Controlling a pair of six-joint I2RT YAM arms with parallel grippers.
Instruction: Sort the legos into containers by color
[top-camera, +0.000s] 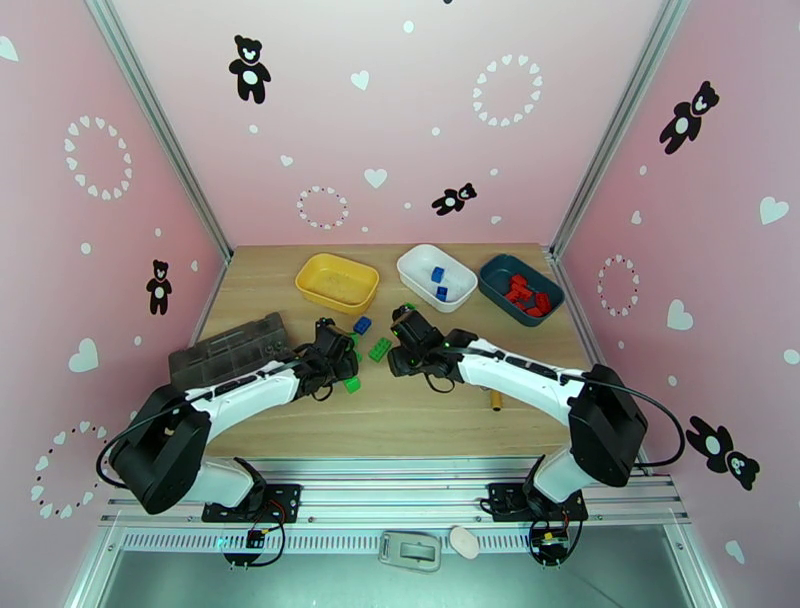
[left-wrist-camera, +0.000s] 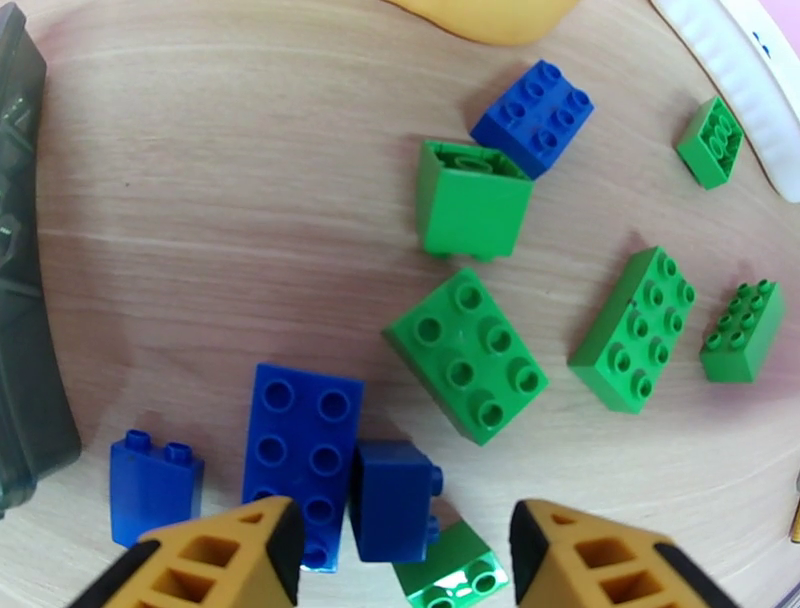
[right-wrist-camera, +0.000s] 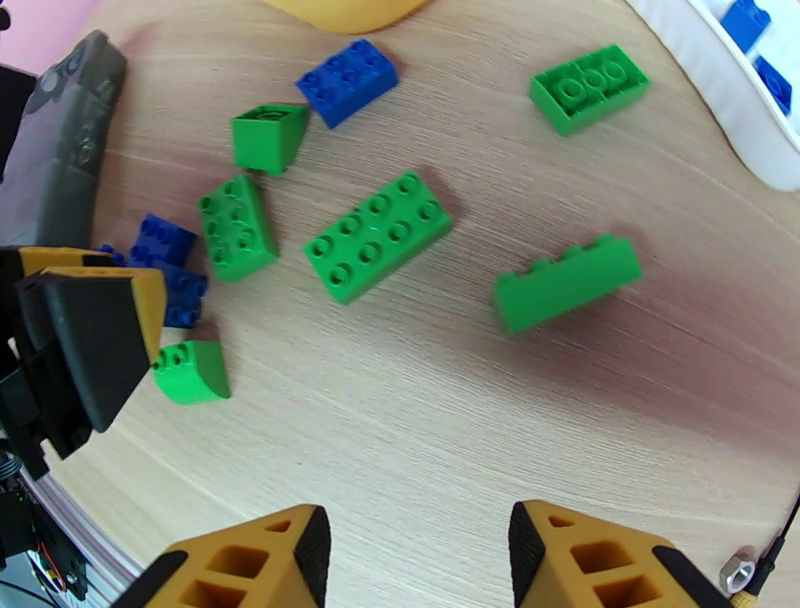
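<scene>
Across the counter (top-camera: 450, 420) I count two blue legos (top-camera: 437, 273) in the white bin (top-camera: 408, 265), perhaps five red legos (top-camera: 520, 292) in the teal bin (top-camera: 487, 275); both jaws released.

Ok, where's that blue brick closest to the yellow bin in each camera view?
Top external: the blue brick lies mid-table, just in front of the yellow bin.
Left wrist: upper right of centre, below the bin's edge.
Right wrist: near the top, left of centre, under the bin's edge.
Shared landmark: the yellow bin.
</scene>
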